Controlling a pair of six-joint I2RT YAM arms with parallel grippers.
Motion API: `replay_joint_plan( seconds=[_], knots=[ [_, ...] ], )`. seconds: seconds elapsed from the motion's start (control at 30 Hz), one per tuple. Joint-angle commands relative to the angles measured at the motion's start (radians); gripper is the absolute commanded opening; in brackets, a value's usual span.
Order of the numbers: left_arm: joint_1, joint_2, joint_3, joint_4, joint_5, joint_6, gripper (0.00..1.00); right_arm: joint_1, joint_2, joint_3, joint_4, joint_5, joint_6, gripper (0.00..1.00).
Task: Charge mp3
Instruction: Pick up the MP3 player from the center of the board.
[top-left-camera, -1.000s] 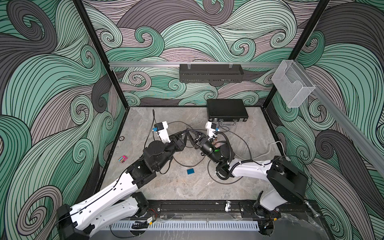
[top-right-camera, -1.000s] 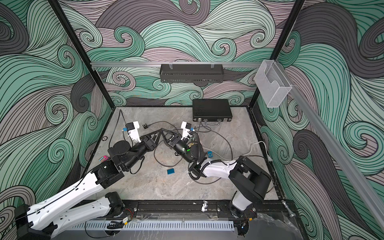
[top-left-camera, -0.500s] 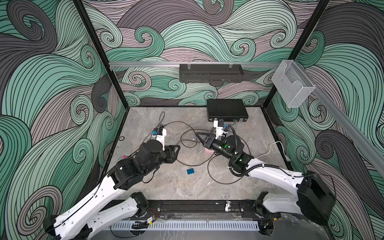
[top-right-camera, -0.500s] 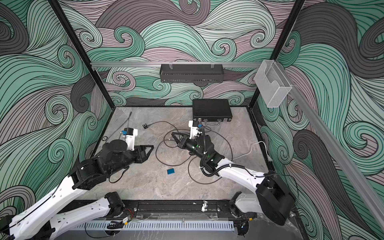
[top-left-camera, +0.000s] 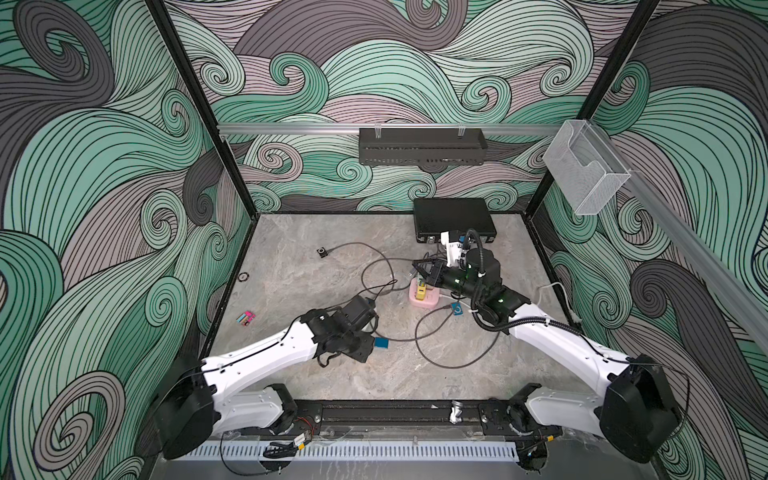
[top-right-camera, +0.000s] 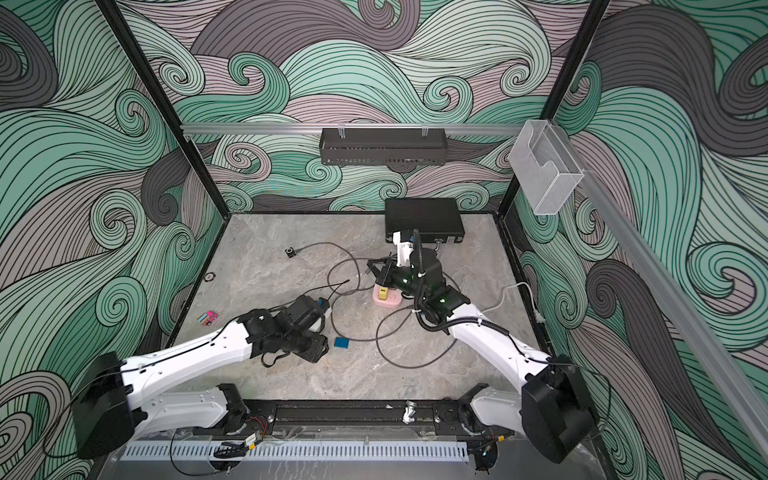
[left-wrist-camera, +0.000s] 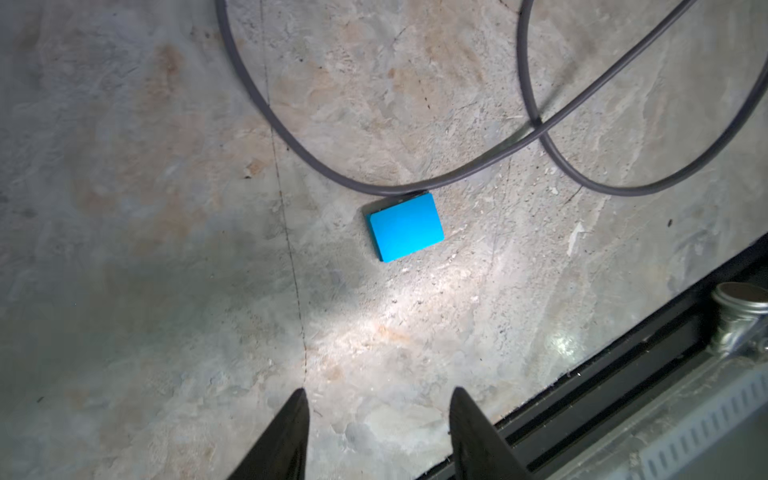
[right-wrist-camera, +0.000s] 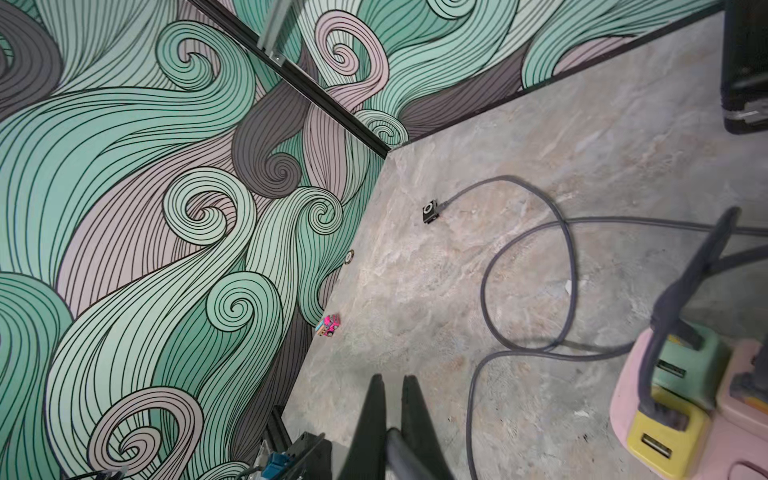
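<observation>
Left claw (left-wrist-camera: 378, 390): I am holding its two fingers spread apart above the table (left-wrist-camera: 166, 208), with nothing between them.
Blue player (left-wrist-camera: 406, 227): it is lying flat with a plain face up, ahead of my left fingertips and not touching them. In both top views it is sitting near the front of the table, just beside my left wrist.
Grey cable (left-wrist-camera: 539, 124): it is looping over itself on the table and running right against one edge of the blue player.
Right claw (right-wrist-camera: 392, 377): I am holding its fingers pressed almost together. Something dark is showing low between them, and I cannot tell what.
Charging hub (top-left-camera: 430, 301): pink, with a yellow and a green block, it is sitting just beneath my right claw, and cables are going into it.
Black player (right-wrist-camera: 430, 211): it is lying toward the back left, well apart from both claws, with a cable running into one side.
Toy car (top-left-camera: 246, 318): it is sitting by the left wall.
</observation>
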Motion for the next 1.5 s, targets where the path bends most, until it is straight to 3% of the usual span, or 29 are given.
replay_joint_plan(
  seconds=[0.0,0.17,0.33,0.6,0.83,1.17,1.47],
  knots=[
    [-0.006,0.117,0.051,0.053,0.033,0.124,0.55,-0.040,-0.023,-0.012,0.006,-0.044,0.016,0.00],
    [-0.005,0.219,0.093,0.072,0.030,0.253,0.57,-0.076,-0.040,-0.016,-0.004,-0.066,0.008,0.00],
    [-0.006,0.321,0.176,0.026,0.108,0.367,0.59,-0.089,-0.071,-0.053,0.009,-0.070,0.020,0.00],
    [-0.009,0.439,0.277,-0.035,0.087,0.440,0.61,-0.108,-0.171,-0.112,-0.012,-0.062,0.022,0.00],
    [0.008,0.498,0.289,-0.010,0.120,0.416,0.62,-0.116,-0.285,-0.162,-0.034,-0.034,0.012,0.00],
    [0.044,0.450,0.208,0.018,0.207,0.328,0.62,-0.121,-0.402,-0.181,-0.094,-0.015,-0.013,0.00],
    [-0.023,0.400,0.133,0.055,0.165,0.227,0.61,-0.121,-0.417,-0.203,-0.090,-0.021,-0.004,0.00]
  ],
)
